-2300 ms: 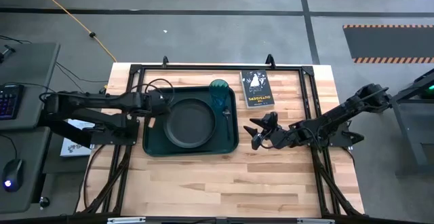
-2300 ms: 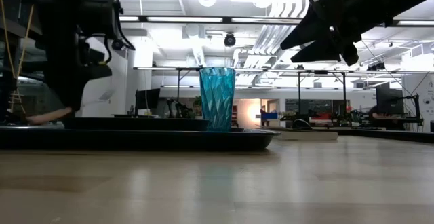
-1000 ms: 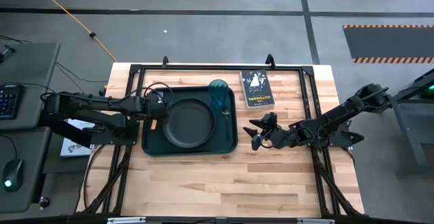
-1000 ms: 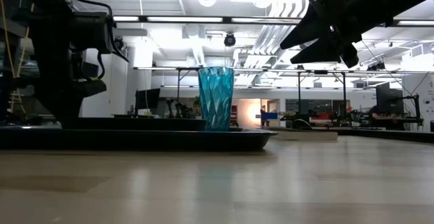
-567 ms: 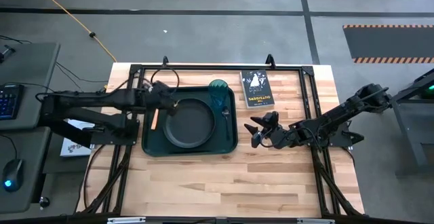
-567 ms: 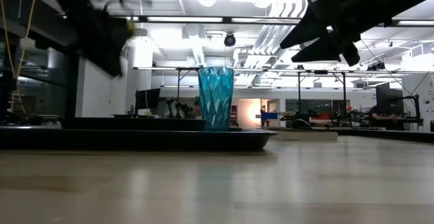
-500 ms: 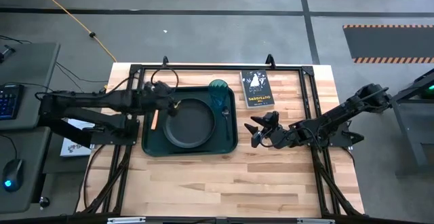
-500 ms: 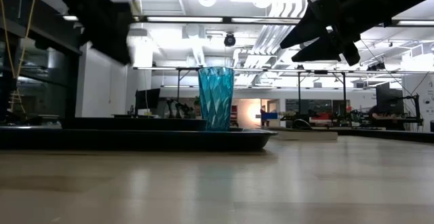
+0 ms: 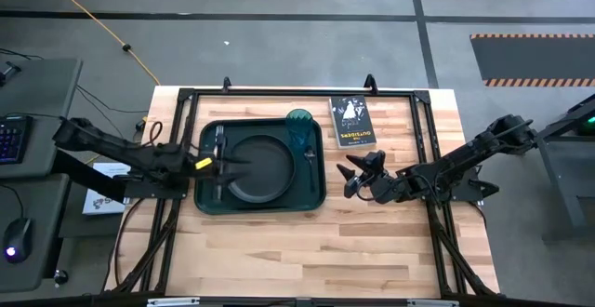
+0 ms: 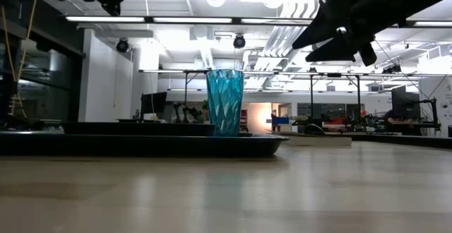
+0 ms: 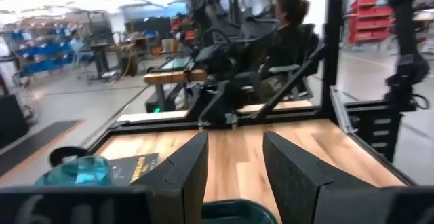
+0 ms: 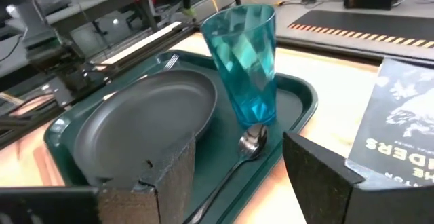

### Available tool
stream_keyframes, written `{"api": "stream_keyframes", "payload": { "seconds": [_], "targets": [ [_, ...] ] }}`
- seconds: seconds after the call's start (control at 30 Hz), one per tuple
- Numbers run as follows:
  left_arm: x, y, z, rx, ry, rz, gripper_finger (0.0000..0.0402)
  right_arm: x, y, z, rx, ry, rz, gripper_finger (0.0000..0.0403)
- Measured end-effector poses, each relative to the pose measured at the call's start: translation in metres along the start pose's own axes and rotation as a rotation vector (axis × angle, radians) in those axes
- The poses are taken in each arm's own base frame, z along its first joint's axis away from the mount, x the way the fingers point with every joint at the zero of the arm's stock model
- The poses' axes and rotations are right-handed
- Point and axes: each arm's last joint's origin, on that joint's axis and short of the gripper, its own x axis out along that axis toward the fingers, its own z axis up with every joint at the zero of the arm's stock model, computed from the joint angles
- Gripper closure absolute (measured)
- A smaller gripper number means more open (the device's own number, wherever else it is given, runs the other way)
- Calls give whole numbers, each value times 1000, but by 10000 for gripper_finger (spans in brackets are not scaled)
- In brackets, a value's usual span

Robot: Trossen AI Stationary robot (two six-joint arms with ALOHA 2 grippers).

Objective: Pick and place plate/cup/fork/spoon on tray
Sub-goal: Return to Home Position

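Left gripper [image 11: 235, 144]: hovering spread-open over tray [image 9: 261, 211], left part.
Right gripper [image 9: 350, 177]: hanging released beside tray's right rim.
Tray: carrying plate [image 9: 267, 173], cup [image 9: 300, 120], spoon [image 9: 310, 164].
Fork [image 12: 171, 62]: lying left of plate.

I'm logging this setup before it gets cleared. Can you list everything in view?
large dark green rectangular tray: one, green, mid-table
round matte black plate: one, black, centre of tray
translucent teal plastic tumbler: one, teal, upright in the tray corner nearest the book
small dark spoon: one, on tray, right of plate
slim fork with silver metal tines: one, on tray, left of plate
small black book with white illustration: one, on table right of tray
wooden table: one, light wood
person: one, seated beyond table
left gripper: dark, fingers open, above tray's left side
right gripper: dark, fingers open, right of tray
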Motion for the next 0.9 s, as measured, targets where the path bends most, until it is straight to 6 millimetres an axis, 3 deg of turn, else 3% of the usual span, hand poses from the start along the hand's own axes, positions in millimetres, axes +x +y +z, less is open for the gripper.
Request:
{"api": "stream_keyframes", "payload": {
  "seconds": [0.17, 0.57, 0.7, 0.9],
  "targets": [
    [-10, 1, -13, 9, 17, 13, 268, 0, 0, 0, -17, -10, -9, 189],
    [-32, 15, -8, 144, 56, 154, 276, 0, -1, 1, -74, -25, -27, 189],
    [-44, 25, -12, 136, 33, 204, 308, 0, -1, 0, -80, -5, -11, 189],
    [-55, 34, -27, 86, -5, 177, 391, 0, 0, 0, -82, 1, -4, 189]
  ]
}}
